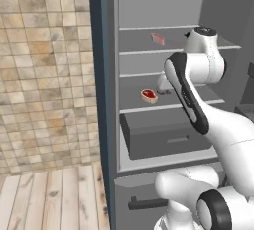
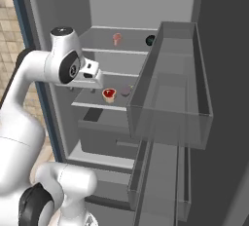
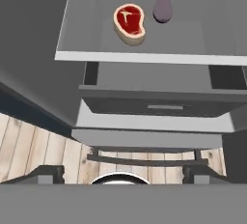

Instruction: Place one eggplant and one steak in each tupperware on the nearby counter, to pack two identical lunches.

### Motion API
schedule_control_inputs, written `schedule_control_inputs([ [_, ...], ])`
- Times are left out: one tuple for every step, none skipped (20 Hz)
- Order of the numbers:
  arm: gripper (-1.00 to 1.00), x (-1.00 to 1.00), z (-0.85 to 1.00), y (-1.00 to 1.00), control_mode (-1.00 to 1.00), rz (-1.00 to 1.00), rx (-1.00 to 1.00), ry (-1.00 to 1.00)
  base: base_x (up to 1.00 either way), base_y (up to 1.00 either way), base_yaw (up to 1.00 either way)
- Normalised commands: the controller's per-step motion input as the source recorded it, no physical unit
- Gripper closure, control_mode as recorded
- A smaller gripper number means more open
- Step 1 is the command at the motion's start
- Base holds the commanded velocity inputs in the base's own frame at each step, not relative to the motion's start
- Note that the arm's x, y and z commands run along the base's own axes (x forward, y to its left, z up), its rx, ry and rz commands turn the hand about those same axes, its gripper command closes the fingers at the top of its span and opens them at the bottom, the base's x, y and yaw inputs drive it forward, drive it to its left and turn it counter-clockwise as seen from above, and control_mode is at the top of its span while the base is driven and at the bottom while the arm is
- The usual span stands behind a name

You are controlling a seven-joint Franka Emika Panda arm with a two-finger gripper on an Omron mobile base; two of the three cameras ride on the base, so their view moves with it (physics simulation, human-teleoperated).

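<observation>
Steak (image 3: 129, 22) beside eggplant (image 3: 163, 7) on fridge shelf (image 3: 144, 58) | fingers: cannot tell

Below me I see a grey fridge shelf (image 3: 96, 44) holding a steak (image 3: 129, 21) with an eggplant (image 3: 163, 7) just beside it, apart; under the shelf a drawer (image 3: 159, 103), then wooden floor (image 3: 34, 146)

Steak (image 3: 129, 21) beside eggplant (image 3: 163, 7) on fridge shelf (image 3: 149, 54).

No text, label, brand, number or sign can be read anywhere.
</observation>
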Motion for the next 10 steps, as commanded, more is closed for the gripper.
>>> schedule_control_inputs([
  [-1.0, -0.35, 0.26, -0.24, -1.0, 0.0, 0.0, -0.15, 0.0, 0.0, 0.0],
  [-1.0, -0.36, 0.34, -0.19, -1.0, 0.0, 0.0, -0.22, 0.0, 0.0, 0.0],
  [-1.0, -0.36, 0.32, -0.16, -1.0, 0.0, 0.0, -0.21, 0.0, 0.0, 0.0],
  [-1.0, -0.22, 0.38, -0.14, -1.0, 0.0, 0.0, -0.15, 0.0, 0.0, 0.0],
  [-1.0, -0.14, 0.4, -0.1, -1.0, 0.0, 0.0, -0.07, 0.0, 0.0, 0.0],
  [-1.0, -0.09, 0.46, 0.0, -1.0, 0.0, 0.0, -0.1, 0.0, 0.0, 0.0],
  [-1.0, -0.05, 0.56, 0.0, -1.0, 0.0, 0.0, -0.12, 0.0, 0.0, 0.0],
  [-1.0, 0.0, 0.61, 0.0, -1.0, 0.0, 0.0, -0.15, 0.0, 0.0, 0.0],
  [-1.0, 0.0, 0.58, 0.0, -1.0, 0.0, 0.0, -0.16, 0.0, 0.0, 0.0],
  [-1.0, 0.0, 0.68, 0.0, -1.0, 0.0, 0.0, -0.2, 0.0, 0.0, 0.0],
])
